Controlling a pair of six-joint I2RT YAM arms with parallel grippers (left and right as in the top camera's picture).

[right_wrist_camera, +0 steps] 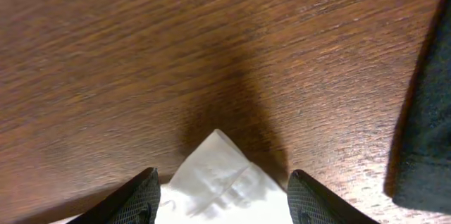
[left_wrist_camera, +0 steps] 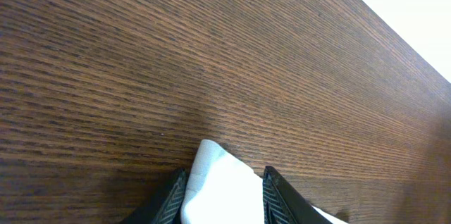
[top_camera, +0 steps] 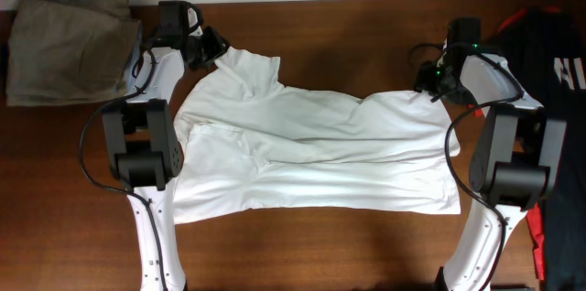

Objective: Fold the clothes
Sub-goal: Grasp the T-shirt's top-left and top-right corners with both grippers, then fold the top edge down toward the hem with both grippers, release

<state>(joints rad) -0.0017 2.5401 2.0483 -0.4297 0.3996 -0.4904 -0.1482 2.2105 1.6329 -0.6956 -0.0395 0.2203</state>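
The white T-shirt (top_camera: 311, 154) lies spread and wrinkled across the middle of the wooden table, partly folded over itself. My left gripper (top_camera: 220, 48) is at its far left corner, by a sleeve. In the left wrist view the fingers (left_wrist_camera: 225, 172) are partly open around a bunched white corner (left_wrist_camera: 215, 157) that fills the gap between them. My right gripper (top_camera: 430, 85) is at the shirt's far right corner. In the right wrist view its fingers (right_wrist_camera: 222, 175) are wide apart around a white cloth corner (right_wrist_camera: 215, 155) that touches neither finger.
A folded olive-khaki garment (top_camera: 64, 44) lies at the far left corner of the table. A black shirt with red trim (top_camera: 558, 62) lies along the right edge, close to my right arm, and shows dark in the right wrist view (right_wrist_camera: 423, 146).
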